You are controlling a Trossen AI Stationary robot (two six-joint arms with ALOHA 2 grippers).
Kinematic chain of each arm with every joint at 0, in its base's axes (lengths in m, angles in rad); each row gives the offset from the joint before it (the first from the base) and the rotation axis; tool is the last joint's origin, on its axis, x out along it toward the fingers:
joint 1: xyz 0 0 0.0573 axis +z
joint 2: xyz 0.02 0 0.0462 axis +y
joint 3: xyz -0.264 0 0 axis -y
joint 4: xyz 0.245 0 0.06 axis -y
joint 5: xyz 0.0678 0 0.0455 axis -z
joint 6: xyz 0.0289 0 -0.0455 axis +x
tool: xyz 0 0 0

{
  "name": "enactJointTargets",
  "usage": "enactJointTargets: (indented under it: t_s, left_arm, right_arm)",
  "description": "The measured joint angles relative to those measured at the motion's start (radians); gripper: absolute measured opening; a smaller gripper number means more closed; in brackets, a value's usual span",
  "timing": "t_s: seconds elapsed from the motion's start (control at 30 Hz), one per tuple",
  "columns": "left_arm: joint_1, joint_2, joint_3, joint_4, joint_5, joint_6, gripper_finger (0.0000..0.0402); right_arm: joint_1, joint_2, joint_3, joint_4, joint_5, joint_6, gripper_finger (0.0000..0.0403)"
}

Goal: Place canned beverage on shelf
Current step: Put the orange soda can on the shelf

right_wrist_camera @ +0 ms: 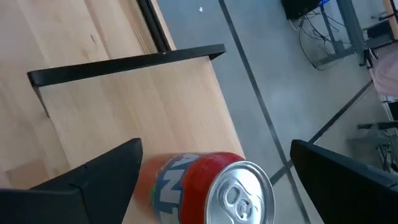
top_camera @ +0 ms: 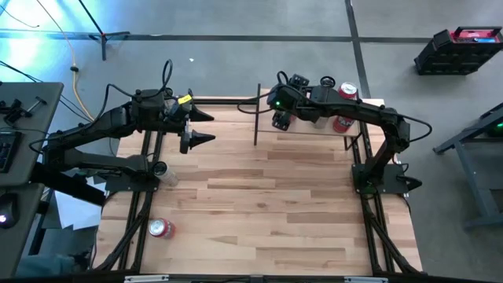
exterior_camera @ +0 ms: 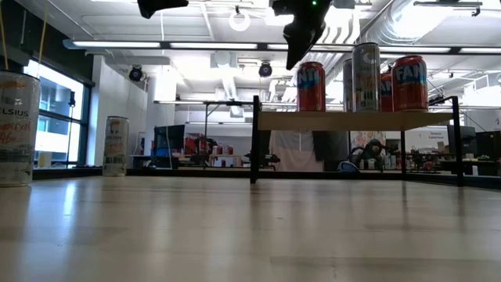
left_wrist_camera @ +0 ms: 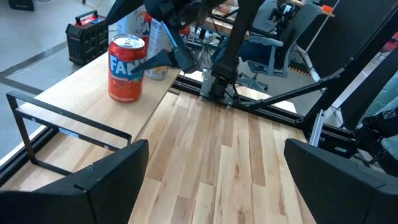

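Observation:
The shelf [top_camera: 314,132] stands at the table's far right; it shows as a raised pale board [exterior_camera: 352,120] in the low view. An orange-red Fanta can [exterior_camera: 311,86] stands upright on the board's left part, with a silver can [exterior_camera: 365,77] and another red can [exterior_camera: 409,82] beside it. My right gripper [top_camera: 281,119] is open just above the Fanta can [right_wrist_camera: 211,186], one finger on either side of its top, with gaps showing. My left gripper [top_camera: 211,127] is open and empty above the table's far left, facing the shelf [left_wrist_camera: 68,102].
A silver can [top_camera: 163,173] stands at the table's left and a red can [top_camera: 161,228] stands near the front left corner. Thin black uprights [top_camera: 256,118] mark the shelf's left end. Bare planks [top_camera: 275,204] lie between the arms.

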State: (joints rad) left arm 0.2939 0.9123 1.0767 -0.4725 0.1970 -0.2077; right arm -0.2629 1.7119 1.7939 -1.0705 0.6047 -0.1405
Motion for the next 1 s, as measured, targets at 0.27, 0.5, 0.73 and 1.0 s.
enactJointTargets:
  t_s: [0.27, 0.5, 0.73, 1.0]
  left_arm:
    - [0.000, 0.000, 0.000, -0.001, 0.001, 0.000, 0.0365]
    - [0.000, 0.000, 0.000, -0.002, 0.002, 0.018, 0.0365]
    - [0.000, 0.000, 0.000, -0.002, 0.002, 0.019, 0.0365]
    - [0.000, 0.000, 0.000, -0.002, 0.002, 0.027, 0.0365]
  right_arm:
    - [-0.023, 0.000, 0.000, -0.063, 0.033, 0.011, 0.0394]
    - [-0.025, 0.000, 0.000, -0.109, 0.073, 0.028, 0.0394]
    - [-0.025, -0.001, 0.000, -0.155, 0.079, 0.029, 0.0394]
    - [-0.025, 0.000, 0.000, -0.218, 0.158, 0.030, 0.0394]
